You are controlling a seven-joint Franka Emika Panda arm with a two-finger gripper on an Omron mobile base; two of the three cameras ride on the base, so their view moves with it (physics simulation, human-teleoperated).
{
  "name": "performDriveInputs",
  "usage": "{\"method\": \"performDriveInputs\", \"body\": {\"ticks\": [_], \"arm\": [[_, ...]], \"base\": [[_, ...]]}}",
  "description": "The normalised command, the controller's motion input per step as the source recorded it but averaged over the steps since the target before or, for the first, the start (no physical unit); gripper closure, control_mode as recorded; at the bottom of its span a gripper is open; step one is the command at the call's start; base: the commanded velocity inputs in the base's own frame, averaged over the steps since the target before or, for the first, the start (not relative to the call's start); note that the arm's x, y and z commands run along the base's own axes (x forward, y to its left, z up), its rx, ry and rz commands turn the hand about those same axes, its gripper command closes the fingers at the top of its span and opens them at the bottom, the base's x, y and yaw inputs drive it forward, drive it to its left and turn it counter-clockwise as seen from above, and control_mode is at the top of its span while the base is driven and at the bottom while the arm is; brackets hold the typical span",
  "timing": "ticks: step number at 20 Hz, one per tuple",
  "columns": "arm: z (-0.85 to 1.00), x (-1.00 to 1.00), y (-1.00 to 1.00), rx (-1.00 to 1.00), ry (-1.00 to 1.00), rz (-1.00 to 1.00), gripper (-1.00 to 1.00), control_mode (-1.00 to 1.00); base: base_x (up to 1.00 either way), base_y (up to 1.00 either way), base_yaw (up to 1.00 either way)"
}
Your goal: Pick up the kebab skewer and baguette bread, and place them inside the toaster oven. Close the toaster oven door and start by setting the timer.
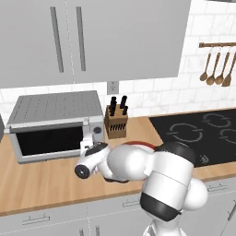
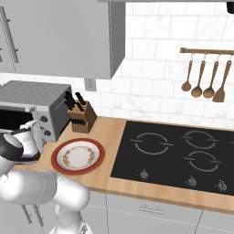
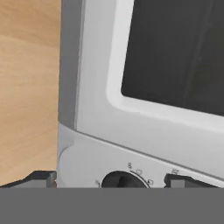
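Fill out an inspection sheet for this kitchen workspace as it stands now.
Surface: wooden counter, bare in front of the oven.
Job's things: toaster oven with its door closed; a dark knob sits between the finger tips.
Clutter: red-rimmed plate, nothing on it; knife block.
Grippers: gripper open, straddling the knob.
Cables: nothing seen.
Surroundings: cooktop, hanging wooden spoons, upper cabinets.
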Motion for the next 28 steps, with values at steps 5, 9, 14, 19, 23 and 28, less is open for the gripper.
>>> {"method": "performDriveInputs", "body": {"ticks": [5,9,14,19,23,28], "arm": [[-0.05,0.05,0.00,0.00,-0.05,-0.01,-1.00,-1.00],[0.00,0.08,0.00,0.00,-0.03,0.00,-1.00,-1.00],[0.00,0.00,0.00,0.00,-0.10,0.00,-1.00,-1.00],[0.00,0.00,0.00,0.00,-0.14,0.00,-1.00,-1.00],[0.00,0.09,0.00,0.00,-0.10,0.00,-1.00,-1.00],[0.00,0.01,-0.05,0.00,-0.06,0.00,-1.00,-1.00]], "base": [[0.00,0.00,0.00],[0.00,0.00,0.00],[0.00,0.00,0.00],[0.00,0.00,0.00],[0.00,0.00,0.00],[0.00,0.00,0.00]]}}
